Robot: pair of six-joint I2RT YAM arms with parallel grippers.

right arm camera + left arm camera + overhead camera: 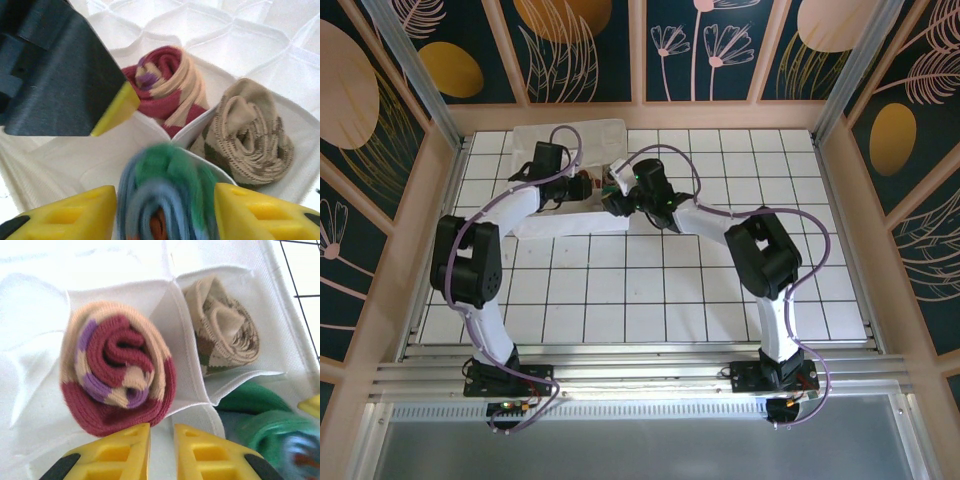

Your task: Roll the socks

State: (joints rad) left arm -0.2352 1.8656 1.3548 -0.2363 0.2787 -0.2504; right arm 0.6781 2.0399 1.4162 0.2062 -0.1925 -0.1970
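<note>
Nearest you, right pincer (165, 212): spread either side of the blue-green sock (165, 195), rolled in its organizer (300, 40) cell.
Left pincer (161, 452): nearly pressed together, empty.
Beyond: red-striped sock (117, 367), argyle sock (225, 327), rolled in adjoining cells.

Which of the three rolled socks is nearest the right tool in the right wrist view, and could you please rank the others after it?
Measured from the right tool:
1. Blue-grey sock with green toe, between the tool's fingers, bottom centre.
2. Tan argyle sock, in the compartment up and to the right.
3. Maroon sock with beige and purple stripes, in the compartment straight behind, slightly farther.
</note>
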